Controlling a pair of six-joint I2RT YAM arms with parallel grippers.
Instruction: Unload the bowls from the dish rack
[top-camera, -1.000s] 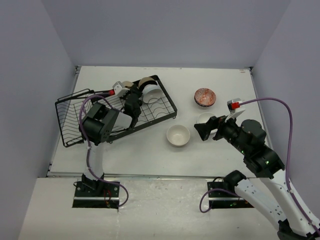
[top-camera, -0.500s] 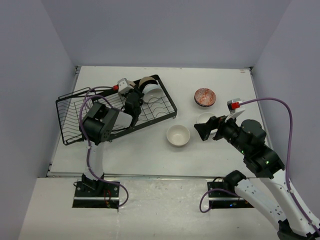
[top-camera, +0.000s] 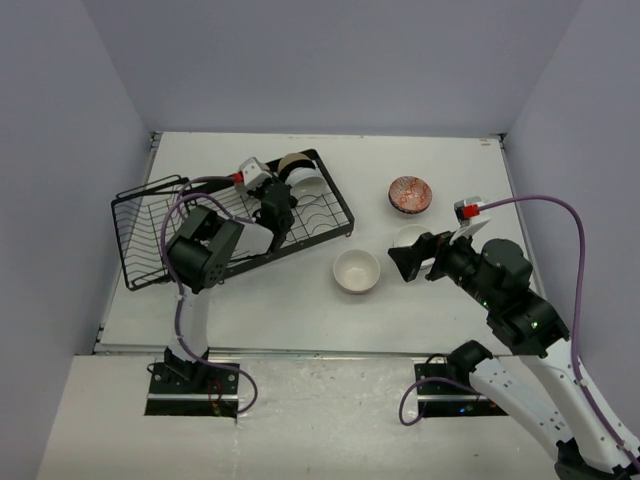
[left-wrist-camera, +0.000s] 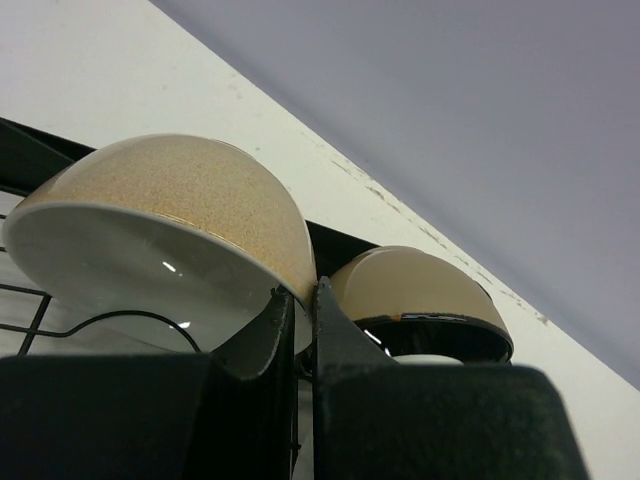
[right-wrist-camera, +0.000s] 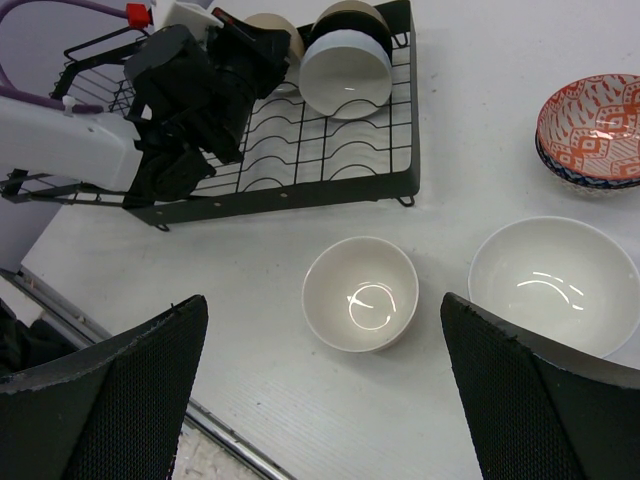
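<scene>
From above, the dish rack (top-camera: 325, 212) sits askew on the left half of the surface (top-camera: 300, 310), with its basket end toward the left wall. The left arm reaches over it. The left jaws are at the rack's far right corner, where a beige bowl (top-camera: 292, 163) and a white racked bowl (top-camera: 308, 186) stand on edge. Three bowls rest upright off the rack. A small white bowl (top-camera: 357, 271) is near the rack's front corner, and a patterned bowl (top-camera: 410, 195) is farther back. A second white bowl (top-camera: 407, 236) is partly hidden by the right arm. The right jaws hang spread wide between the two white ones, holding nothing.

In the left wrist view, the fingers (left-wrist-camera: 265, 340) are pressed together. A speckled bowl (left-wrist-camera: 170, 200) with a white inside tilts just left of their tips, its rim meeting the left tip. I cannot tell whether the rim is pinched. A black-lined bowl (left-wrist-camera: 410, 285) stands just behind it to the right.

In the right wrist view, the two pads (right-wrist-camera: 110, 400) stand far apart. The small white bowl lies below and between them, with the second white bowl by the right pad. The rack is beyond, with the left arm over it.
</scene>
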